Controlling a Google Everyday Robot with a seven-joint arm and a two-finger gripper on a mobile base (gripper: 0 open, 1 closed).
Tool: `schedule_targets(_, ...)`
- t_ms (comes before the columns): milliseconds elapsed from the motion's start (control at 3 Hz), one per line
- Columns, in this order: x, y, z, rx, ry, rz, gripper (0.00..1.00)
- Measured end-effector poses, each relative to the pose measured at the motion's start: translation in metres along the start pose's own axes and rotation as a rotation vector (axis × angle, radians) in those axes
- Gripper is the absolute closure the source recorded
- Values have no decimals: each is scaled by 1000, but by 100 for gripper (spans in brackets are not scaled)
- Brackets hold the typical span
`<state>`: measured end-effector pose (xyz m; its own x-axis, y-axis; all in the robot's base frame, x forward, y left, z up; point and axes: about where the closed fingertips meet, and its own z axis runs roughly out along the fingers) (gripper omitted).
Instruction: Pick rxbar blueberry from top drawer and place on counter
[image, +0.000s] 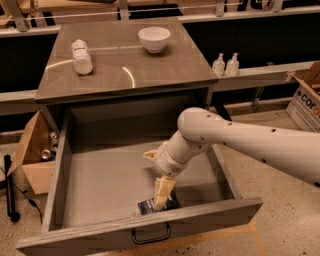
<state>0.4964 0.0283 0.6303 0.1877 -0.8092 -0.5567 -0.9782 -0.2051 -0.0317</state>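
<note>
The top drawer is pulled wide open below the counter. The rxbar blueberry, a dark navy wrapper with white print, lies flat on the drawer floor against the front panel. My gripper is inside the drawer, right above the bar, and is open. One cream finger points down with its tip on or just over the bar's right part. The other finger sticks out to the upper left. My white arm reaches in from the right.
A white bottle lies on the counter's left part and a white bowl stands at its back. Two small bottles stand on a grey ledge at the right. Cardboard boxes sit on the floor at left and far right.
</note>
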Motion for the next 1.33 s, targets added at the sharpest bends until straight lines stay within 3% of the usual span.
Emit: schedule_targets(1333,26,15,15,-3,63,17,0)
